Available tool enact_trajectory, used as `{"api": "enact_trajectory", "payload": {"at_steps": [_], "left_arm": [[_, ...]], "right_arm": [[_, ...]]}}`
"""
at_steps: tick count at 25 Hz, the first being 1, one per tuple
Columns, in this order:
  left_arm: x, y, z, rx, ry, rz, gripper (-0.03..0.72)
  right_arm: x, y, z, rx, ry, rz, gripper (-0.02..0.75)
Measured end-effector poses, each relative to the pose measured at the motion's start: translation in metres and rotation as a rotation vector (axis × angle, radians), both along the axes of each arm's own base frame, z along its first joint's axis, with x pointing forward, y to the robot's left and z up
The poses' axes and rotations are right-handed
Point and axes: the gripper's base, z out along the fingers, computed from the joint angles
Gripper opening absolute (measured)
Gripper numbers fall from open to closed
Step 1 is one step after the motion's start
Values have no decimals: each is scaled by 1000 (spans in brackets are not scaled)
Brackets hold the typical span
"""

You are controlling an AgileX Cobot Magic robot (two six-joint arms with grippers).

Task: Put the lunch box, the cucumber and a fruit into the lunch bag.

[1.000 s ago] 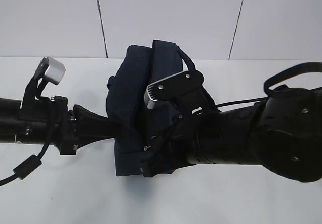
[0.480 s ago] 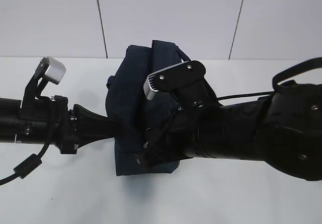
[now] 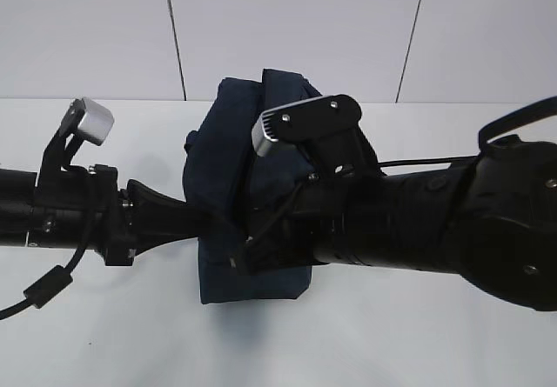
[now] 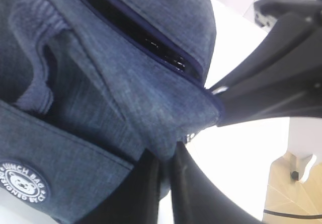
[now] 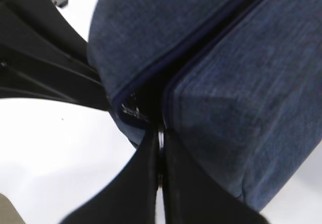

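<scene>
My left gripper (image 4: pixel 162 166) pinches boxy navy fabric lunch bag (image 3: pixel 228 156). My right gripper (image 5: pixel 161 148) pinches silver zipper ring (image 5: pixel 161 139). Food unseen. Zipper part open.

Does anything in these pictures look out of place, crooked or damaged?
Nothing looks damaged or spilled. The lunch bag does sit crumpled and leaning on the table, its corner bunched where the left gripper pinches the fabric. The right gripper is closed on the silver ring at the zipper's end. No food is visible.

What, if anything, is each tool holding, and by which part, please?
Left tool: lunch bag, pinched by a fabric corner. Right tool: its silver zipper pull ring.
</scene>
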Motion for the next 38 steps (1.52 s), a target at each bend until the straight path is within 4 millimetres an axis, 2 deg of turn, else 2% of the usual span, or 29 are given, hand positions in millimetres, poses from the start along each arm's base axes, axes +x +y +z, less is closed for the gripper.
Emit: {"api": "enact_trajectory", "payload": {"at_steps": [9,17,33,38], "left_arm": [[0,0,-1,8,0,5,8],[0,0,-1,8,0,5,8],[1,0,-1,8,0,7,8],[0,0,-1,9,0,5,8]], "right_arm": [[-2,0,15,86,-17,-23,20],[-13,12,21,150,-30,23,20],[-13,14,25,202,-55,37,20],[-2,6,28,290,-9,-80,20]]}}
